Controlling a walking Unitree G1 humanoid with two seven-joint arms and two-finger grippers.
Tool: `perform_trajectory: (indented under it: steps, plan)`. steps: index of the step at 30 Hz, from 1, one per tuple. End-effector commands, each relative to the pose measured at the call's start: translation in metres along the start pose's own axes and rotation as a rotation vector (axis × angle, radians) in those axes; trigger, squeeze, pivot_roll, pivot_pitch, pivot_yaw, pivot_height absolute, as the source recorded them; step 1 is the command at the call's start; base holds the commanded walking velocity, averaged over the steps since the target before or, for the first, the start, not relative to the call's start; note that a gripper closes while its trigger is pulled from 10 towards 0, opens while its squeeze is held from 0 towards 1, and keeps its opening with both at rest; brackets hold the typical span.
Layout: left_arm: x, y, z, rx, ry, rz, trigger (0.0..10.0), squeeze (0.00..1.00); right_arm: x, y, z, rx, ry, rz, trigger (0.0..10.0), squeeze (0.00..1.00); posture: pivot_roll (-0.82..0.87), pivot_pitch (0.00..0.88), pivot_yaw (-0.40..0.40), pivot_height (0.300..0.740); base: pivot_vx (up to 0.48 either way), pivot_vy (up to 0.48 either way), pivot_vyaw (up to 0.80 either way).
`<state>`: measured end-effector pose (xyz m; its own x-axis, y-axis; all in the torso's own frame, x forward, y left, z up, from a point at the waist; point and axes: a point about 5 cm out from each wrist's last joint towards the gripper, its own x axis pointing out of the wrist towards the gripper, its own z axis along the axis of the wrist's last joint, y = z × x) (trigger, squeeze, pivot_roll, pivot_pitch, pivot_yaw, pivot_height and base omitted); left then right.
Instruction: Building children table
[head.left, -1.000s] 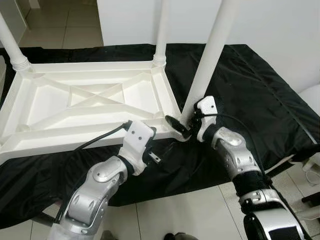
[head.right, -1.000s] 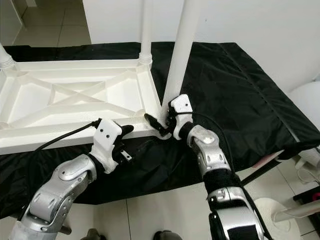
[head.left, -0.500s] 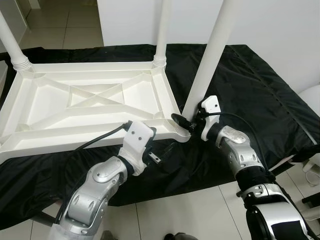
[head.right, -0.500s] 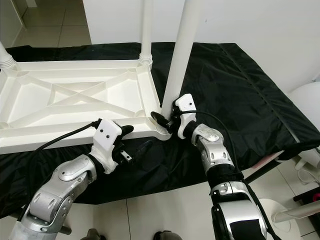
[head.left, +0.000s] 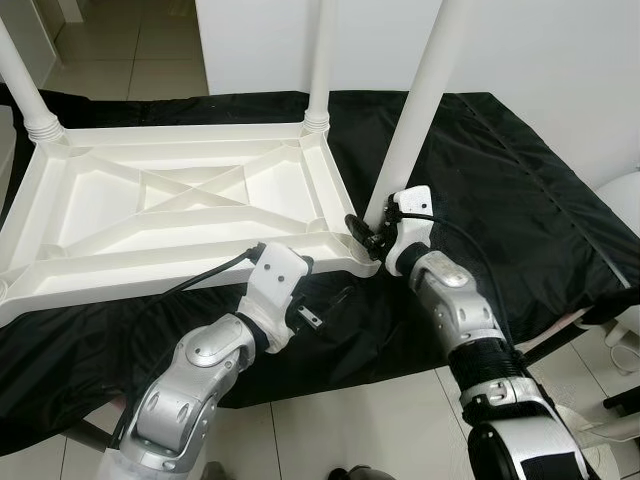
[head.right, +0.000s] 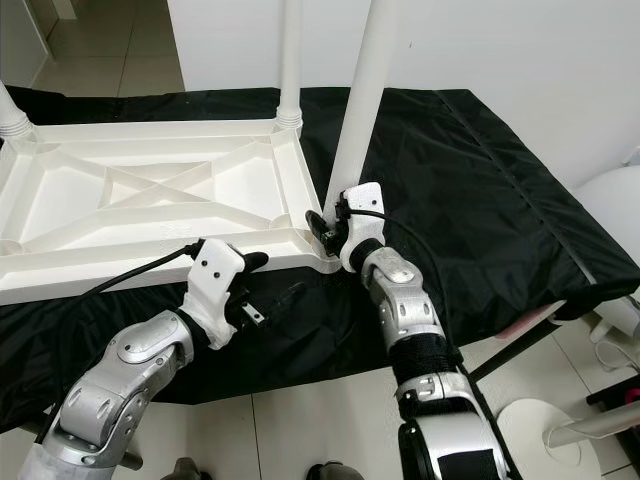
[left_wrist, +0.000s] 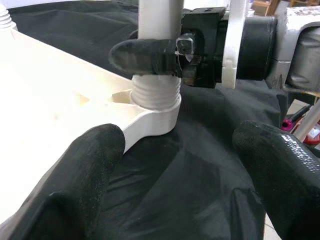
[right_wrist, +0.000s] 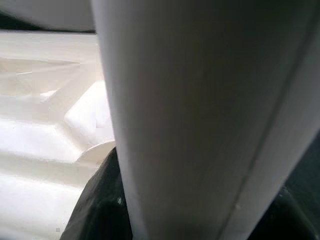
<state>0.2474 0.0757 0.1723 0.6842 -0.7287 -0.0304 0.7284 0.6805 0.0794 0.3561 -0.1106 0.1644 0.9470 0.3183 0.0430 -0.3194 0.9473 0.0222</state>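
The right gripper (head.left: 370, 236) is clamped around the near-right table leg (head.left: 415, 110) at its socket; twist it squarely, the left gripper (head.left: 335, 298) spread apart nearby

Home room, tiled floor (head.left: 130, 45), white wall (head.left: 560, 60), black-covered table (head.left: 520, 200)

The upturned white table top (head.left: 170, 205) took up the robot's left half of the black cloth (head.left: 520, 180), its raised ribs and three upright legs (head.left: 418, 105) barring any low sweep across it, while the cloth to the right lay open. At the near right corner the right gripper (head.left: 367, 236) clasped the base of the near leg, so that corner was crowded. The left gripper (left_wrist: 175, 165), fingers spread, hung just short of the same socket with bare cloth between its fingers.
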Motion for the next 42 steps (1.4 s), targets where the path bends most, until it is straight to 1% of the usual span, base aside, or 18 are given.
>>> perform_trajectory:
  steps: [1,4,6,7,9,10,15,17,18,25,29,30,31,32,34,38,40,42]
  plan:
    - [0.000,-0.003,-0.001,0.003,0.004,0.014,10.0,0.00,-0.008,-0.005,-0.012,0.050,0.058,-0.173,10.0,0.00,0.03,0.061,-0.072,0.740,0.000,0.000,0.00]
    - [0.000,-0.004,-0.002,-0.007,0.003,0.014,10.0,0.00,-0.016,-0.001,-0.013,0.075,0.039,-0.326,10.0,0.00,0.02,0.061,-0.070,0.740,0.000,0.000,0.00]
    - [0.000,-0.004,-0.002,-0.007,0.003,0.012,10.0,0.00,-0.018,0.003,-0.013,0.074,0.031,-0.355,10.0,0.00,0.02,0.062,-0.067,0.740,0.000,0.000,0.00]
    - [0.000,-0.004,-0.002,-0.007,0.003,0.012,10.0,0.00,-0.018,0.003,-0.013,0.074,0.031,-0.355,10.0,0.00,0.02,0.062,-0.067,0.740,0.000,0.000,0.00]
    - [0.001,-0.006,-0.002,-0.006,0.006,0.002,10.0,0.00,-0.018,0.017,-0.010,0.068,0.011,-0.306,10.0,0.00,0.02,0.064,-0.064,0.740,0.000,0.000,0.00]
    - [0.001,-0.007,-0.003,-0.005,0.007,-0.002,10.0,0.00,-0.019,0.019,-0.009,0.085,0.003,-0.302,10.0,0.00,0.02,0.064,-0.064,0.740,0.000,0.000,0.00]
    - [0.001,-0.006,-0.002,-0.004,0.007,-0.004,10.0,0.00,-0.021,0.018,-0.006,0.080,-0.001,-0.313,10.0,0.00,0.01,0.063,-0.063,0.740,0.000,0.000,0.00]
    - [0.001,-0.005,-0.002,-0.007,0.004,-0.003,10.0,0.00,-0.022,0.017,-0.004,0.056,-0.006,-0.327,10.0,0.00,0.01,0.062,-0.064,0.740,0.000,0.000,0.00]
    - [0.001,-0.005,-0.002,-0.010,0.001,-0.004,10.0,0.00,-0.022,0.016,-0.002,0.042,-0.017,-0.330,10.0,1.00,0.01,0.060,-0.064,0.740,0.000,0.000,0.00]
    - [0.002,-0.006,-0.002,-0.011,-0.003,-0.004,10.0,0.00,-0.023,0.014,0.003,0.034,-0.039,-0.311,10.0,1.00,0.01,0.061,-0.068,0.740,0.000,0.000,0.00]
    - [0.002,-0.006,-0.002,-0.010,-0.003,-0.001,10.0,0.00,-0.022,0.011,0.005,0.043,-0.047,-0.232,10.0,1.00,0.01,0.061,-0.068,0.740,0.000,0.000,0.00]
    - [0.002,-0.006,-0.002,-0.009,-0.002,0.000,10.0,0.00,-0.022,0.009,0.006,0.043,-0.049,-0.170,10.0,0.39,0.01,0.062,-0.071,0.740,0.000,0.000,0.00]
    - [0.002,-0.006,-0.002,-0.009,-0.002,0.000,10.0,0.00,-0.022,0.009,0.006,0.043,-0.049,-0.170,10.0,0.39,0.01,0.062,-0.071,0.740,0.000,0.000,0.00]
    - [0.002,-0.006,-0.002,-0.006,-0.002,0.003,10.0,0.00,-0.023,0.007,0.008,0.041,-0.059,-0.100,10.0,0.00,0.01,0.062,-0.071,0.740,0.000,0.000,0.00]
    - [0.002,-0.005,-0.002,-0.004,-0.003,0.005,10.0,0.00,-0.023,0.004,0.009,0.048,-0.064,-0.040,10.0,0.00,0.01,0.063,-0.070,0.740,0.000,0.000,0.00]
    - [0.003,-0.005,-0.002,-0.005,-0.004,0.007,10.0,0.00,-0.022,-0.001,0.008,0.043,-0.059,-0.007,10.0,0.00,0.01,0.062,-0.069,0.740,0.000,0.000,0.00]
    - [0.003,-0.004,-0.001,0.000,-0.005,0.013,10.0,0.00,-0.019,-0.009,0.006,-0.021,-0.049,0.094,10.0,0.00,0.01,0.062,-0.067,0.740,0.000,0.000,0.00]
    - [0.003,-0.003,-0.001,0.001,-0.005,0.014,10.0,0.00,-0.018,-0.010,0.006,-0.032,-0.048,0.109,10.0,0.00,0.01,0.062,-0.067,0.740,0.000,0.000,0.00]
